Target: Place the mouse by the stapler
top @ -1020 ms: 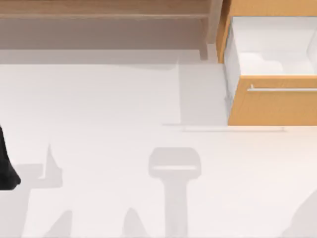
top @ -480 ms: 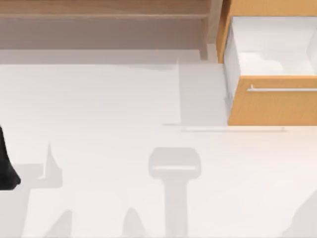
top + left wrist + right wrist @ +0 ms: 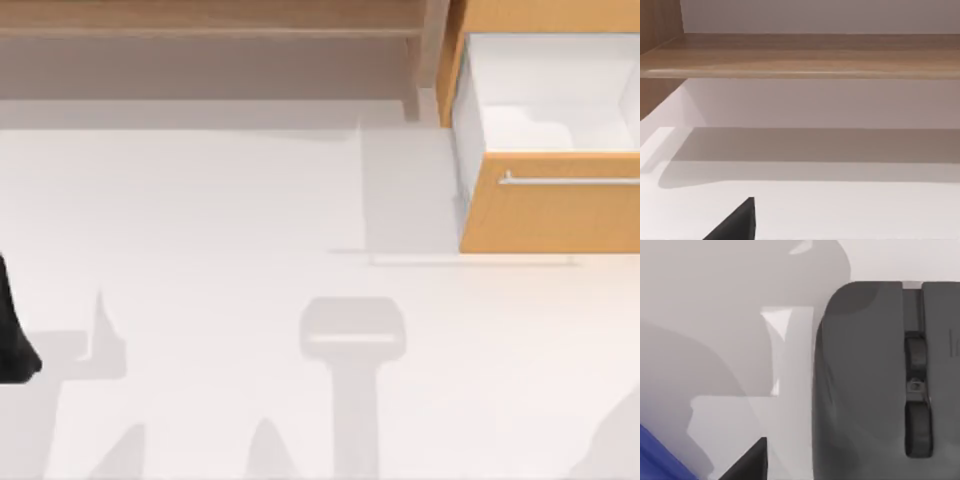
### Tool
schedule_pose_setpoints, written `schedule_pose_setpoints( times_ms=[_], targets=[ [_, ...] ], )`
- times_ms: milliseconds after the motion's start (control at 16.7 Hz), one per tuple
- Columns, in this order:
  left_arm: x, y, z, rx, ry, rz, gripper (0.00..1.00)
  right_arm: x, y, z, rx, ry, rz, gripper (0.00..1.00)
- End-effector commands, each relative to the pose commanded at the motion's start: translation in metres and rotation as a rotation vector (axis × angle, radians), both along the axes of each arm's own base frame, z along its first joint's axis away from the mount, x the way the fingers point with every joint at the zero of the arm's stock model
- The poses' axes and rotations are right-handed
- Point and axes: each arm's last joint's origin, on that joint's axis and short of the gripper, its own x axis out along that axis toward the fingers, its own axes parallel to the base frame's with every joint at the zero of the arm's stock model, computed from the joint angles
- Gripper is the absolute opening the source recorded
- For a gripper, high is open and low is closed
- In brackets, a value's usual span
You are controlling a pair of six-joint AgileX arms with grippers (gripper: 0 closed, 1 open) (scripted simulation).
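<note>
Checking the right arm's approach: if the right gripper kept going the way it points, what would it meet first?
Probably the mouse, a dark grey body with a scroll wheel, close ahead in the right wrist view; how near is unclear.

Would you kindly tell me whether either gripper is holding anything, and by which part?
It cannot be told: the dark grey mouse lies close under the right wrist camera.

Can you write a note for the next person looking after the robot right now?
Right hand: close above the grey mouse, which lies on the white table.
Left arm: parked at the table's left edge.
A blue thing sits near the mouse; whether it is the stapler is unclear.
Check that before judging whether the mouse is placed.
</note>
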Motion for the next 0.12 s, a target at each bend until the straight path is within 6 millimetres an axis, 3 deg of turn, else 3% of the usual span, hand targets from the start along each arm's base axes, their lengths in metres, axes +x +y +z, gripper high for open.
schedule_pose_setpoints(
  times_ms=[120],
  targets=[
    [0.0,0.0,0.0,0.0,0.0,0.0,1.0,0.0,0.0,0.0,0.0,0.0,0.0,1.0]
  ],
)
